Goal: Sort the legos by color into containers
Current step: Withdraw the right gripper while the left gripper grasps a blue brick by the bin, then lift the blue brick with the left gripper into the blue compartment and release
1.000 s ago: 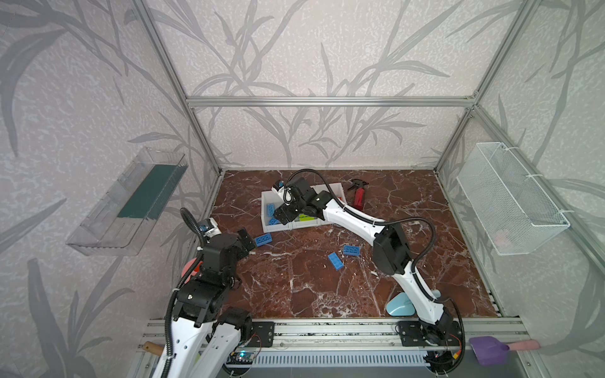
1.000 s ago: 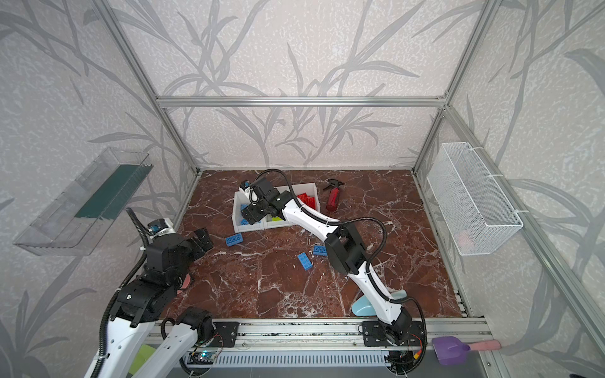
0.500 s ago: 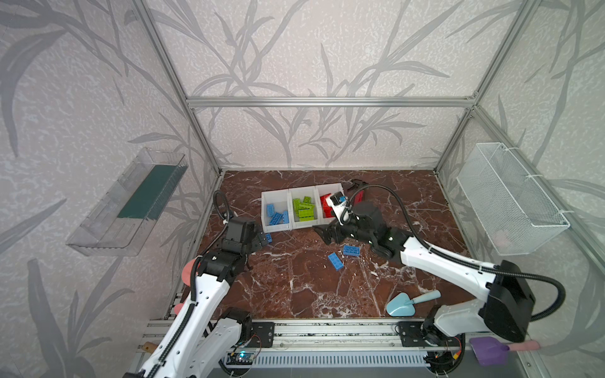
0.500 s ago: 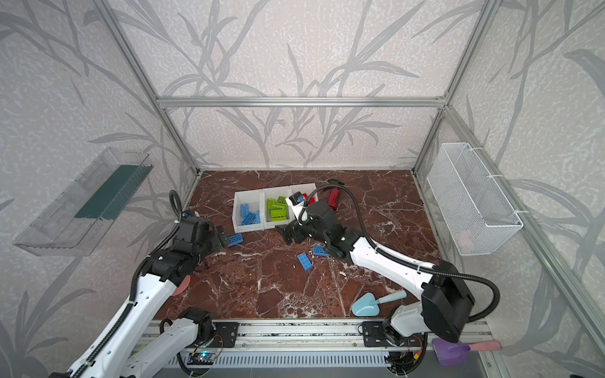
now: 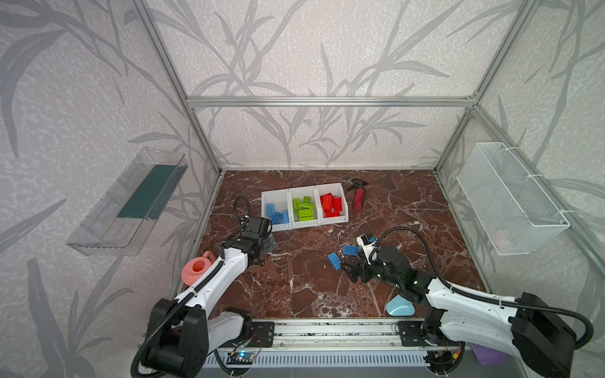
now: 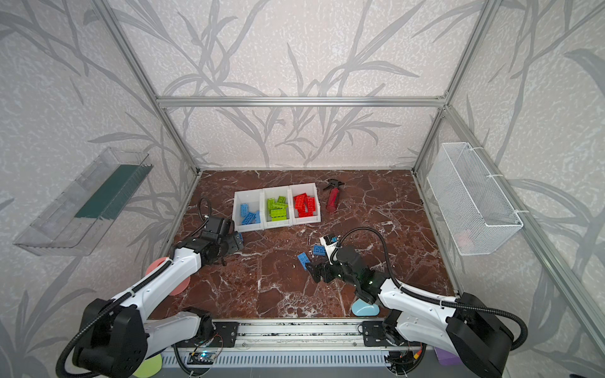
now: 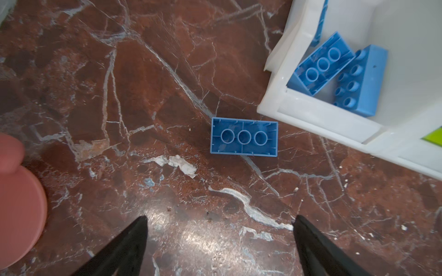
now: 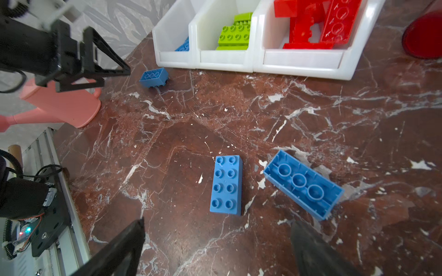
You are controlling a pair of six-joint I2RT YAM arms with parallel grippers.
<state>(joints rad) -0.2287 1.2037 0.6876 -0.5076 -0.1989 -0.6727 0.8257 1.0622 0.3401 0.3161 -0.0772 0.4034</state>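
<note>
Three joined white containers (image 5: 334,219) stand in a row at the back; they hold blue legos (image 5: 277,215), green legos (image 5: 304,208) and red legos (image 5: 331,204). A loose blue lego (image 7: 244,138) lies studs-down just in front of the blue bin's corner. My left gripper (image 7: 220,217) hovers open a short way from it, nothing between its fingers. Two more blue legos lie on the floor, one studs-up (image 8: 226,185) and one studs-down (image 8: 303,182). My right gripper (image 8: 218,221) is open just short of them; in both top views it (image 5: 348,271) sits beside the studs-up brick (image 5: 334,261).
A red spray bottle (image 5: 358,198) lies right of the bins. A pink watering can (image 5: 198,268) stands by the left arm, and a light blue scoop (image 5: 399,306) lies under the right arm. A wire basket (image 5: 510,196) and a clear tray (image 5: 131,203) hang on the side walls.
My right arm has pulled back from over the bins to the two blue bricks at front right, its jaws widening. My left arm has come down to the brick by the blue bin.
</note>
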